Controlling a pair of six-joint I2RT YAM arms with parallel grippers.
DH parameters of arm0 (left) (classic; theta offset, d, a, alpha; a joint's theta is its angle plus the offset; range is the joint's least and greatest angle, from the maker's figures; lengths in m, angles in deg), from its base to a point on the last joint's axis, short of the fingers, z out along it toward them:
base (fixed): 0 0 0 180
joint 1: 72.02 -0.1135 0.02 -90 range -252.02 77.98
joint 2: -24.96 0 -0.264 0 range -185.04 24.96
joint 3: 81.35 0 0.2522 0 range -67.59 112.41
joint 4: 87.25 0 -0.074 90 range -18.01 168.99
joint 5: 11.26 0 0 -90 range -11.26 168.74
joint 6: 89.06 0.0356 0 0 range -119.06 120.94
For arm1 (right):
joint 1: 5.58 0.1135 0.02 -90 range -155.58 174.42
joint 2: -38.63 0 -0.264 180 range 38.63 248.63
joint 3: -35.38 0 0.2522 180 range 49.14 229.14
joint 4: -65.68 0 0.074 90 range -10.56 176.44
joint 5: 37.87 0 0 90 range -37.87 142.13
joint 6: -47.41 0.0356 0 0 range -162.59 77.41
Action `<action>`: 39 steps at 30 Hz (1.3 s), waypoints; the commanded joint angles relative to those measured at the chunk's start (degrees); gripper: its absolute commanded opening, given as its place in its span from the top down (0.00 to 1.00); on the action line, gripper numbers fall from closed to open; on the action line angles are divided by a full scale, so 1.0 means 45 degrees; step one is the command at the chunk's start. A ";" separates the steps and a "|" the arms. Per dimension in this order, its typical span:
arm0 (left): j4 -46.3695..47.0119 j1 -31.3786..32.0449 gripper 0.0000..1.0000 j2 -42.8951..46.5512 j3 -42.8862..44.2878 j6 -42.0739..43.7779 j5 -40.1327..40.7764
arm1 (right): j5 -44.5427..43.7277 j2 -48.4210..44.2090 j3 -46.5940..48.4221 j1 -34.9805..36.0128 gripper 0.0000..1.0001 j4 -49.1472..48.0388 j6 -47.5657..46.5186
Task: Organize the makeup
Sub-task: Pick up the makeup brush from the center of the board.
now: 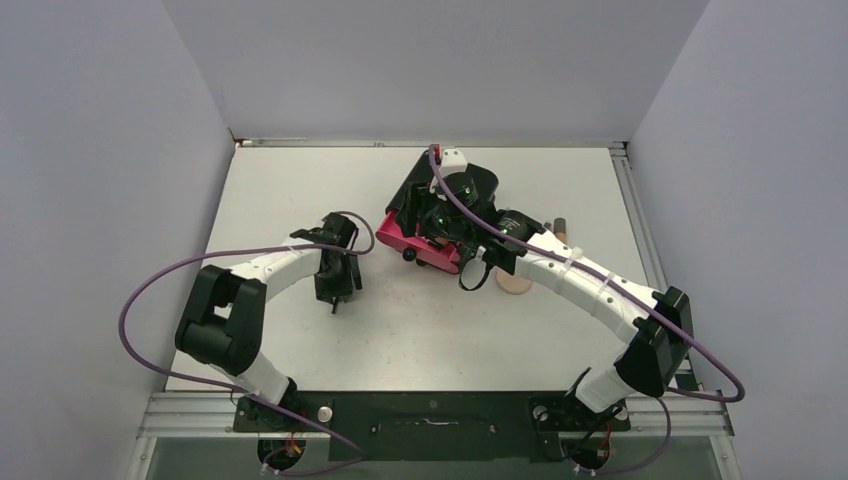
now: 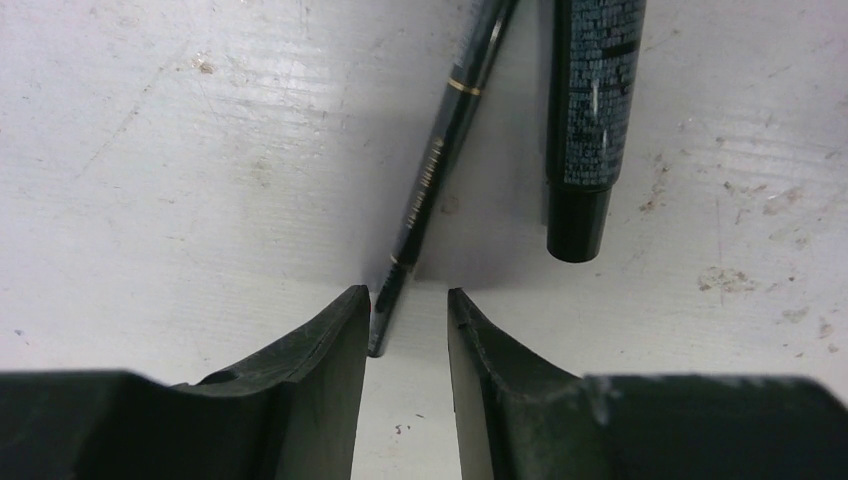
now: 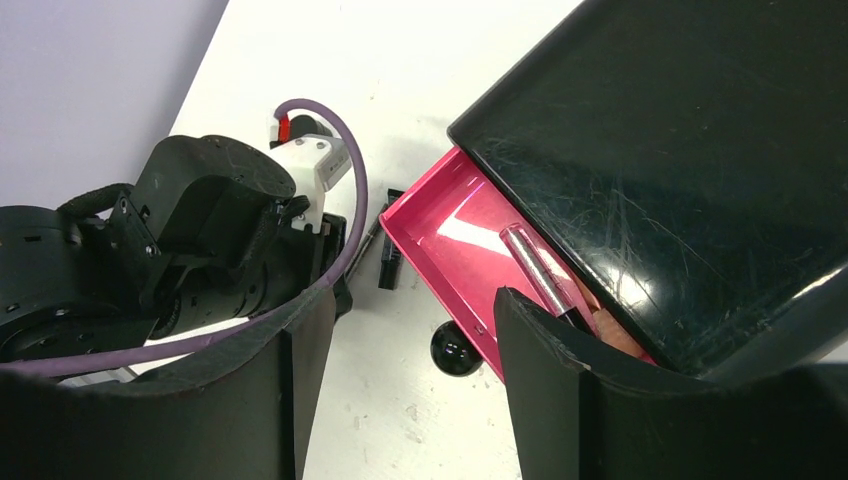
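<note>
In the left wrist view a thin black pencil (image 2: 440, 170) with gold bands lies on the white table. Its near end sits between my left gripper (image 2: 408, 300) fingertips, close against the left finger. The jaws are open and low over the table. A dark printed tube (image 2: 590, 110) with a black cap lies just right of the pencil. My left gripper also shows in the top view (image 1: 335, 300). My right gripper (image 3: 410, 300) is open and empty. It hovers over the open pink drawer (image 3: 450, 240) and its black knob (image 3: 455, 348). A silver-handled stick (image 3: 535, 265) lies in the drawer. A round peach disc (image 1: 515, 282) lies on the table.
The black cabinet (image 1: 455, 195) stands at centre back, its pink drawer (image 1: 420, 245) pulled out toward the left arm. My right gripper (image 1: 435, 235) is above it. A tan tube (image 1: 560, 225) lies right of the cabinet, partly behind the right arm. Grey walls enclose the table.
</note>
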 commanded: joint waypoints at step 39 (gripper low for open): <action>-0.0822 0.0149 0.91 -0.0583 0.0700 0.0586 -0.0260 | 0.0298 0.0167 0.0702 -0.0160 0.43 0.0139 0.0204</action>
